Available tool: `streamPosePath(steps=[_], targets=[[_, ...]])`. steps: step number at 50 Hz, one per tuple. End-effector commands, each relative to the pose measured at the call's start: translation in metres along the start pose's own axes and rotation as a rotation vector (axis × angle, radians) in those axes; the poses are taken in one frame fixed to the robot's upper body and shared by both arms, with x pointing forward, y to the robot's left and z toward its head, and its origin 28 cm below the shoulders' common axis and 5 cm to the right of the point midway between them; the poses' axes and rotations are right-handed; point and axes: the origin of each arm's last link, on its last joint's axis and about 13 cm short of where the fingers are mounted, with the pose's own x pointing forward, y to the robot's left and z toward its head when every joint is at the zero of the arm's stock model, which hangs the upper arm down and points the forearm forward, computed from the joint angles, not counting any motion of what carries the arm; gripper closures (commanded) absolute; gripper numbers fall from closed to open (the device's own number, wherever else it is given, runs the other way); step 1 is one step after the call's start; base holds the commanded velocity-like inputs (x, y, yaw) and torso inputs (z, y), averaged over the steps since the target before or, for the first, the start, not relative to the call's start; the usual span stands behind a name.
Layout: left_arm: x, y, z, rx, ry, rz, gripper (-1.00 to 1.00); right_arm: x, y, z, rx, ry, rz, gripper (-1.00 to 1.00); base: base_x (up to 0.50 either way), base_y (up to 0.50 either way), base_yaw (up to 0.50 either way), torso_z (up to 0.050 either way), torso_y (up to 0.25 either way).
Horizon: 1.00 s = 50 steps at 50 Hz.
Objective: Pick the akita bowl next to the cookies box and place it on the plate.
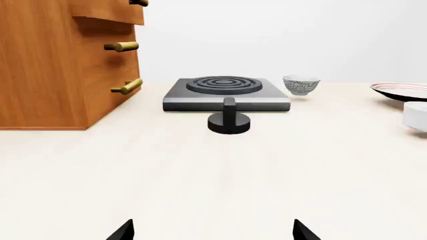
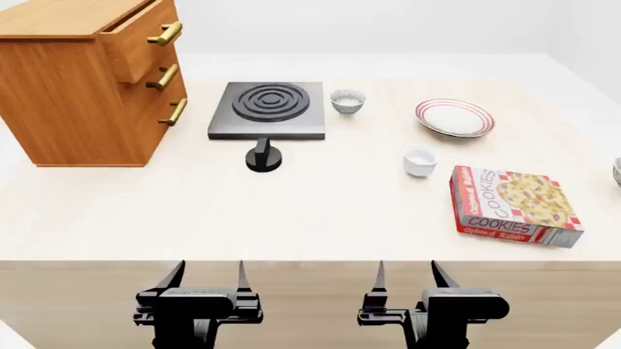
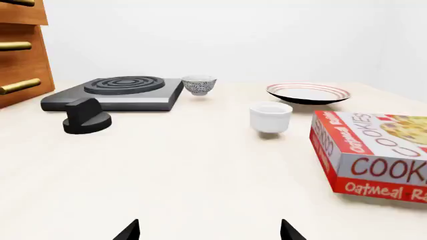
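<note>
Wooden drawer cabinet stood at ten o'clock on the table. Black stove at twelve, its knob just in front. Cookies box lay flat at three. Plate at one o'clock. White cup sat between plate and box. Akita bowl, cut by the frame edge, sat beyond the box's far corner; twin bowl beside the stove. Left gripper and right gripper hung spread at six, empty.

Both grippers hang wide apart at the pale wooden table edge, left gripper, right gripper; red cookies box lies right, speckled akita bowl barely visible beyond it, red-ringed white plate behind.
</note>
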Motion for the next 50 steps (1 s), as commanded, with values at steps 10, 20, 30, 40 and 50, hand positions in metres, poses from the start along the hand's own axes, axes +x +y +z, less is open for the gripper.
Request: streamPosePath(steps=[10, 20, 30, 40, 50], targets=[[-0.007, 0.006, 0.02, 0.058, -0.085, 0.033, -1.0, -0.014, -0.001, 0.032, -0.025, -0.1, -0.031, -1.0, 0.0, 0.0, 0.0, 0.0, 0.0], [-0.034, 0.011, 0.071, 0.021, -0.283, 0.042, -1.0, -0.037, -0.001, 0.076, 0.008, -0.248, -0.017, -1.0, 0.0, 0.0, 0.0, 0.0, 0.0], [-0.057, 0.013, 0.1, 0.013, -0.395, 0.035, -1.0, -0.058, 0.0, 0.1, 0.05, -0.346, 0.012, -1.0, 0.0, 0.0, 0.0, 0.0, 0.0], [-0.055, 0.013, 0.097, 0.007, -0.387, 0.033, -1.0, -0.058, 0.001, 0.1, 0.06, -0.338, 0.031, -1.0, 0.35, 0.0, 0.0, 0.0, 0.0], [-0.055, 0.013, 0.097, 0.008, -0.386, 0.031, -1.0, -0.058, 0.002, 0.1, 0.052, -0.336, 0.033, -1.0, 0.5, 0.0, 0.0, 0.0, 0.0]])
